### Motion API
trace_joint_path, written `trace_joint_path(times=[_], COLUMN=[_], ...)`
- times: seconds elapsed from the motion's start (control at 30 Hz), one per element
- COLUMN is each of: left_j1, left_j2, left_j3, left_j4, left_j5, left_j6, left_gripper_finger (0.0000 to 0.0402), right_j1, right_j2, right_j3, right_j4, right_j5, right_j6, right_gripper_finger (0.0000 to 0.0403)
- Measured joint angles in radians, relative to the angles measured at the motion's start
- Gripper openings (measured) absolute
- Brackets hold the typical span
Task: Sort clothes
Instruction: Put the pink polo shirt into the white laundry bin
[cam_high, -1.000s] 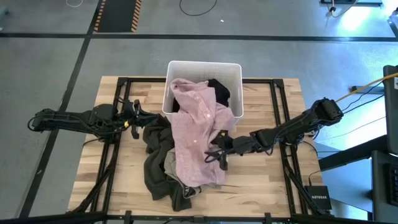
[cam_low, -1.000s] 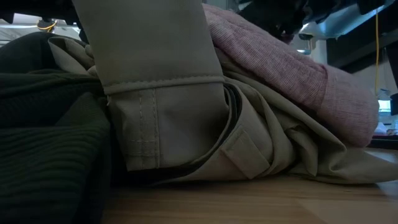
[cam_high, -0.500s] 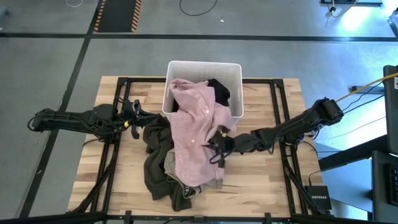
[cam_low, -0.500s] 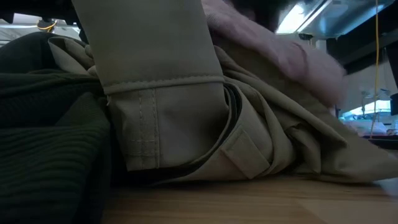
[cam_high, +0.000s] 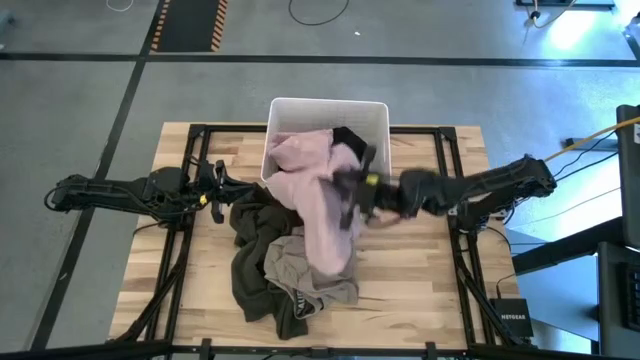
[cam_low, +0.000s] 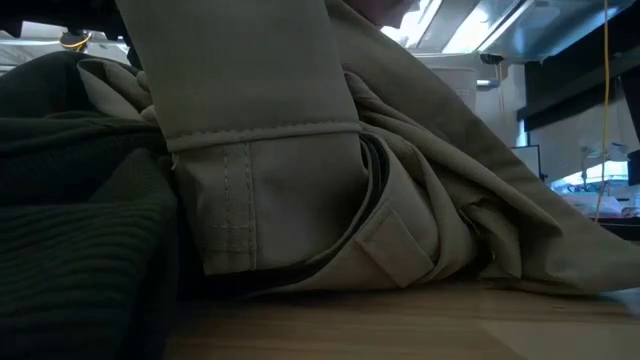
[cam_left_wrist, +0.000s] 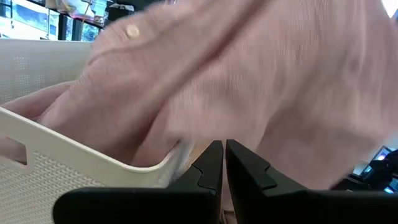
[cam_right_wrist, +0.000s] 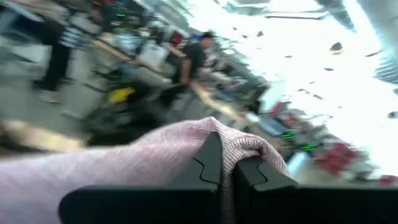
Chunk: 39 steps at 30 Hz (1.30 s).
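We have the right hand (cam_high: 352, 186) pinched shut on the pale pink shirt (cam_high: 318, 200), which hangs from the white bin (cam_high: 375, 108) down over the table (cam_high: 420, 290). We should lift until its hem clears the olive-grey garment (cam_high: 262, 275). The left hand (cam_left_wrist: 224, 163) waits shut, empty, beside the bin.
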<state>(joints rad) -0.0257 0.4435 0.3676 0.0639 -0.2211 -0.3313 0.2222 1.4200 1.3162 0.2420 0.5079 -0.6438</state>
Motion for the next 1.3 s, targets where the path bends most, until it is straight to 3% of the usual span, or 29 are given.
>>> trace_joint_path(times=[0.27,0.47,0.63,0.8,0.93,1.3], left_j1=[0.000,0.000,0.000,0.000,0.000,0.000], left_j2=[0.000,0.000,0.000,0.000,0.000,0.000], left_j3=[0.000,0.000,0.000,0.000,0.000,0.000], left_j4=[0.000,0.000,0.000,0.000,0.000,0.000], left_j5=[0.000,0.000,0.000,0.000,0.000,0.000], left_j6=[-0.001,0.006,0.016,0.014,0.013,0.005], left_gripper_finger=[0.0015,0.0015,0.0015,0.0015,0.0015,0.0015], right_j1=[-0.235,-0.397,-0.491,-0.545,-0.558,-0.557], right_j2=[0.000,-0.002,0.015,0.062,0.102,0.206], right_j3=[0.215,0.287,0.286,0.285,0.285,0.285], right_j4=[-0.038,-0.039,-0.309,-0.647,-0.821,-0.957], right_j5=[-0.015,-0.008,0.019,0.021,-0.076,-0.273], right_j6=[-0.120,-0.062,0.081,0.267,0.383,0.628], right_gripper_finger=[0.0019,0.0009,0.0016,0.0012,0.0015,0.0030])
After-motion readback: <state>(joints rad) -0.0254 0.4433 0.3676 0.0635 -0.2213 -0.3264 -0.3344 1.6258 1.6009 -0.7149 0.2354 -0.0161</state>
